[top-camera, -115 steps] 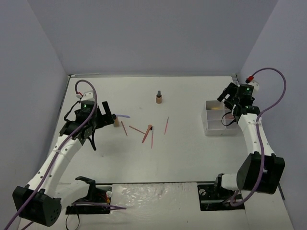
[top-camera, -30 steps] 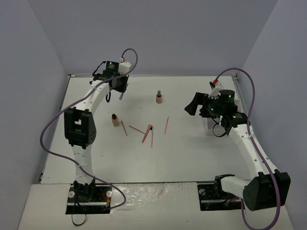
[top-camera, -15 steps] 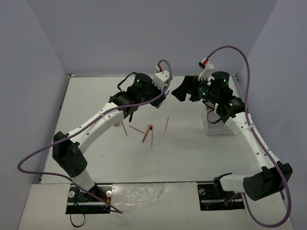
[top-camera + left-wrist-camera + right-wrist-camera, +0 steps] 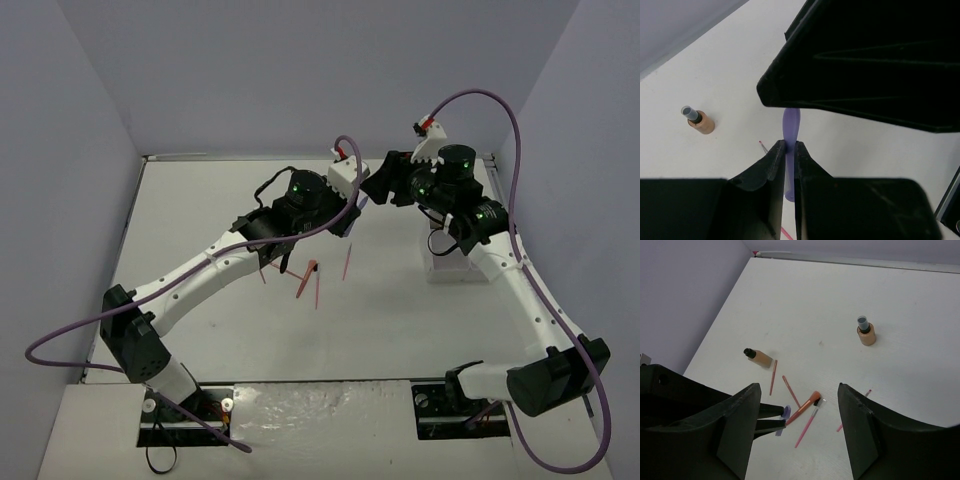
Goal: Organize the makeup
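Observation:
My left gripper [image 4: 347, 218] is shut on a lilac stick [image 4: 791, 120] and holds it above the middle of the table. It also shows in the right wrist view [image 4: 771, 417], with the stick [image 4: 785, 414] between its fingers. My right gripper [image 4: 383, 187] is open and empty, just right of and above the left one; its dark body fills the top of the left wrist view [image 4: 865, 65]. Pink sticks [image 4: 773, 376] and an orange brush [image 4: 805, 406] lie below. One tan bottle [image 4: 866, 332] stands upright; another [image 4: 759, 358] lies on its side.
The white tray [image 4: 445, 272] sits at the right, partly behind the right arm. Loose sticks [image 4: 316, 285] lie on the table in front of the left arm. Grey walls close in the table on three sides.

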